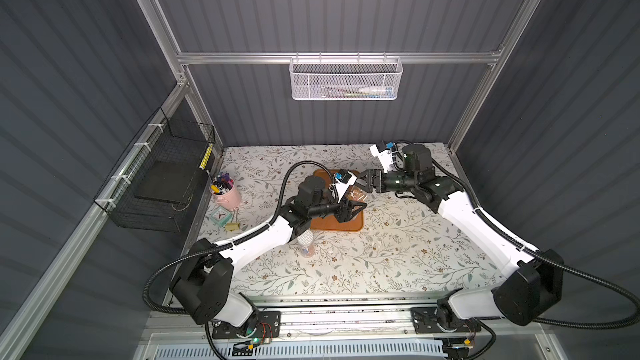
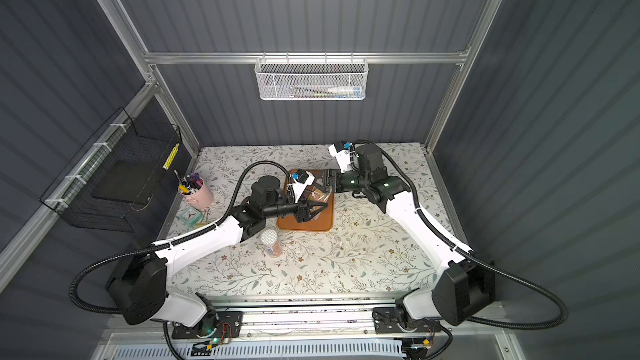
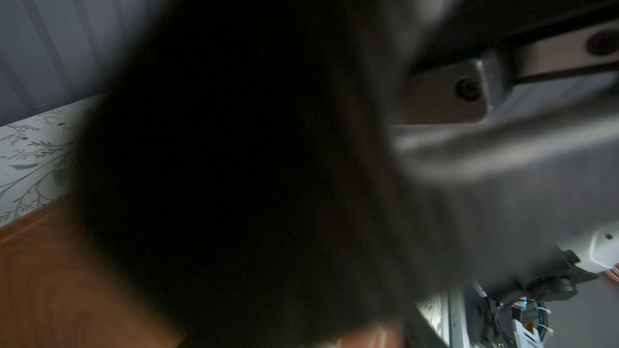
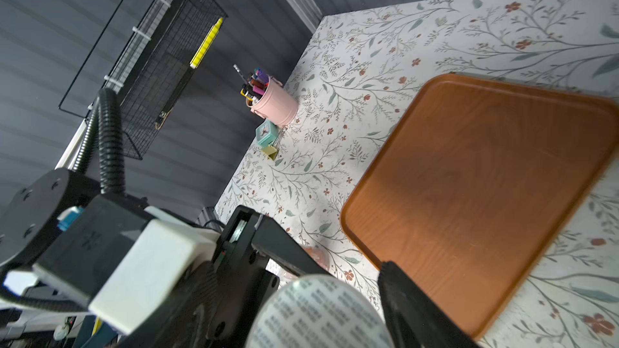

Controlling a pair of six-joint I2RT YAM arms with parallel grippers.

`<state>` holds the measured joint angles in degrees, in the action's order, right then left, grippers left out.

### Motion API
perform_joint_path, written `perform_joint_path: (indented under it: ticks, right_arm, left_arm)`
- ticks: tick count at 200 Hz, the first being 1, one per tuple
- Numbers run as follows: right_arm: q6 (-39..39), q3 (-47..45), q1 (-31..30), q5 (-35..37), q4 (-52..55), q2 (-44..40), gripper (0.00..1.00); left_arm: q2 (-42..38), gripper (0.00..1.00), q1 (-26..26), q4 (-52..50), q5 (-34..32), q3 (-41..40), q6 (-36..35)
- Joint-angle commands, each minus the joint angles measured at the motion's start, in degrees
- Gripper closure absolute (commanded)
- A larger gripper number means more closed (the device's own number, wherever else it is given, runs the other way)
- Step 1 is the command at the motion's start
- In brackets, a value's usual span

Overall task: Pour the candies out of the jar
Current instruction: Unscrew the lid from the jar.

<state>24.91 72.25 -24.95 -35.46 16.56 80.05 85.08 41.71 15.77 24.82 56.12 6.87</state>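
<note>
Centre frame: left gripper (image 1: 356, 209) apparently clamps the jar (image 1: 354, 194) of candies (image 1: 360, 198) sideways above the tray (image 1: 346, 225). Right gripper (image 1: 362, 183) is spread at its printed white end (image 4: 318, 313). Jar hangs near the right rim; I fear candies overshooting.

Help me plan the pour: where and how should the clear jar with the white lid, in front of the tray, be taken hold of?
Probably the clear round body of the jar, just below the white lid, coming in level from the robot's right over the table. It seems upright, lid on, so jaws can span its wall; the left forearm crowds its other side.
</note>
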Motion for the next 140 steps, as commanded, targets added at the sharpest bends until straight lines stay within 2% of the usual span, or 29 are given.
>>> perform_joint_path:
  ticks: [1, 28, 35, 83, 121, 140]
  right_arm:
    - [1.82, 1.79, -0.43, 5.46, 3.22, -0.55, 0.22]
    - [1.75, 2.63, -1.64, 8.85, 5.42, -0.42, 0.24]
    - [2.05, 2.55, -1.88, 8.96, 5.42, -0.42, 0.24]
    - [3.89, 3.53, -3.55, 8.73, 5.12, 0.78, 0.24]
    - [4.4, 4.79, -4.14, 8.77, 5.25, 1.93, 0.44]
    - [3.08, 4.93, -4.15, 8.39, 5.42, 1.96, 0.5]
  left_arm:
    - [-1.47, 1.0, -0.05, 0.75, -3.75, -0.16, -0.38]
    - [-1.66, 1.0, 0.02, 0.76, -5.88, -0.16, -0.42]
    - [-1.67, 1.0, 0.04, 0.71, -7.69, -0.13, -0.61]
    - [-1.31, 1.0, 0.65, 0.86, -8.72, -0.13, -0.93]
    - [-2.06, 1.0, 0.9, -0.22, -9.96, -0.28, -1.24]
    - [-2.15, 1.0, 0.91, -0.41, -8.98, -0.22, -0.92]
